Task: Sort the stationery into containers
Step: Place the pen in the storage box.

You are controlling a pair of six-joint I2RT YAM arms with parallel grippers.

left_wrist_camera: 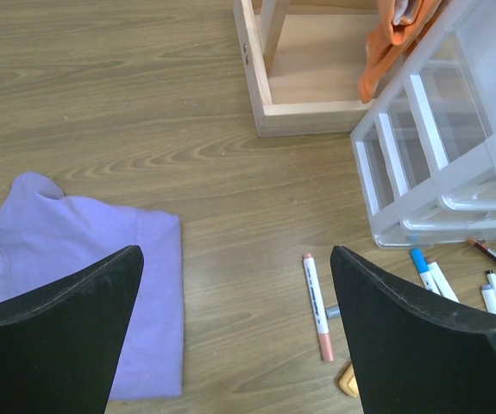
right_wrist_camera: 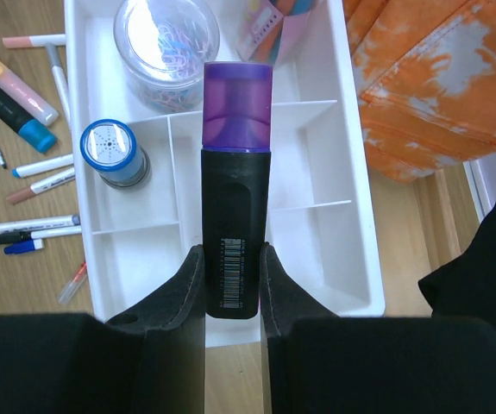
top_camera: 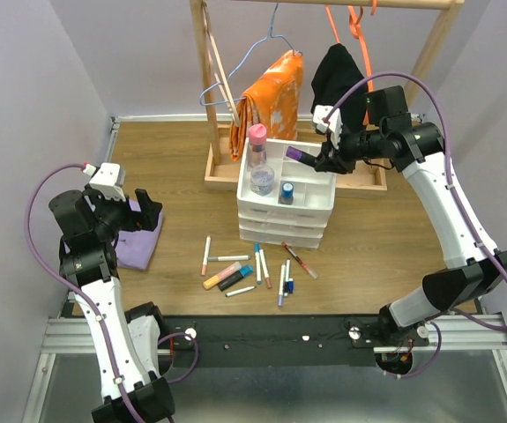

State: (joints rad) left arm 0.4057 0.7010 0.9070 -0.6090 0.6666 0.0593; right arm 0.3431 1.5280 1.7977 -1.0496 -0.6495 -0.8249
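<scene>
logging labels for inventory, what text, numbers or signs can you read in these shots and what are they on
No word or number is readable in any view.
Barcode on the purple-capped highlighter in the right gripper: bars visible, digits too small to read.
Print on the white pens on the table: too small and blurred.
Blue-capped bottle: a dot pattern on the cap, no text.

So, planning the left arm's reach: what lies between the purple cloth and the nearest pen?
Just bare table between the cloth and the pink-capped pen, shown in the left wrist view.
</scene>
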